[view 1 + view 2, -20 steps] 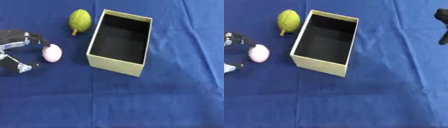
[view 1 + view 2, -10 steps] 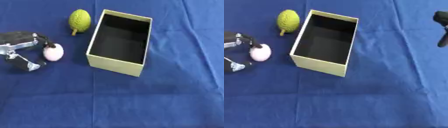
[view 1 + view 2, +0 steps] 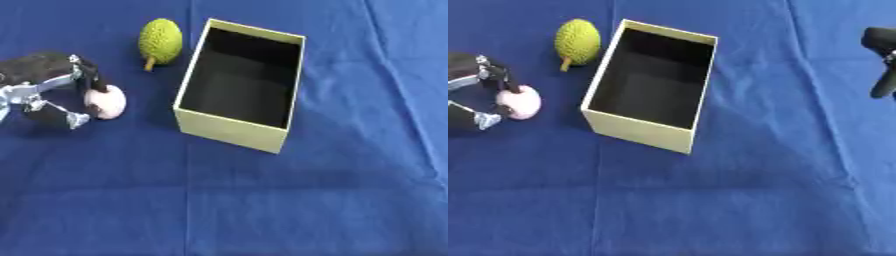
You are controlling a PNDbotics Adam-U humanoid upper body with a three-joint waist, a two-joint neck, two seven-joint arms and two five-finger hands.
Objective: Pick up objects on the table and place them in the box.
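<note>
Pink round object (image 3: 108, 101) left of open empty box (image 3: 238, 88); bumpy green fruit (image 3: 161, 40) beyond.

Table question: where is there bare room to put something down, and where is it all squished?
The widest bare blue cloth lies in front of the box, plus the strip between the box and the right hand. It is crowded left of the box: the left hand, the pink object at its fingers and the green fruit.

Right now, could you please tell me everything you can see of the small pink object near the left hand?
The pink object is small, rounded and pale, smooth-looking, lying on the blue cloth left of the open box and below the green fruit. The left hand curls around it, one finger at its top, another at its lower left.
</note>
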